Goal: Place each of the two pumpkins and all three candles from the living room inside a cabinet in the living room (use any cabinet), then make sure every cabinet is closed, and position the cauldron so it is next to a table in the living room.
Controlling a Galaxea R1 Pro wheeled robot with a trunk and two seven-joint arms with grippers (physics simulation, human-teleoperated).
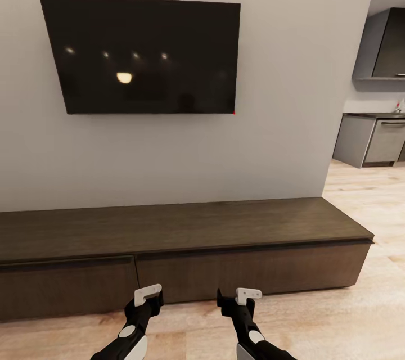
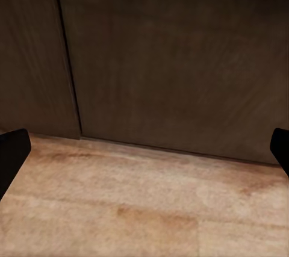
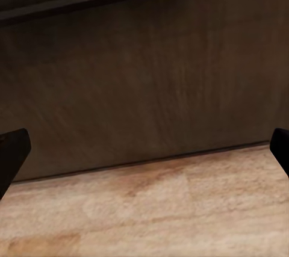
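Cabinet: long, low, dark-brown wood, set against the far grey wall under a wall-mounted television. Two flat drawer fronts face the robot, split by a thin vertical seam left of centre. Both look shut, flush with the frame.

Left gripper: low and near, just in front of the cabinet at the seam. Jaws spread wide with nothing between them; in the left wrist view each dark fingertip sits at an opposite edge.

Right gripper: beside the left one, facing the right-hand drawer front. Jaws likewise wide apart and empty, as the right wrist view confirms.

Handling, as a judgement: the drawer fronts are stiff, smooth and without handles, so a pinch on the flat face would likely slip. The dark recess running along the top edge of each front, under the cabinet's top board, looks like the best place to hook a fingertip and pull. A wide drawer may feel heavy and could bind if pulled far off centre.

Head view adds: the whole cabinet, the television, pale wooden floor, and grey kitchen units far right.

Left wrist view adds: the seam between the two fronts close up, and the gap where the cabinet meets the floor.

Right wrist view adds: the shadowed groove above the right-hand front.
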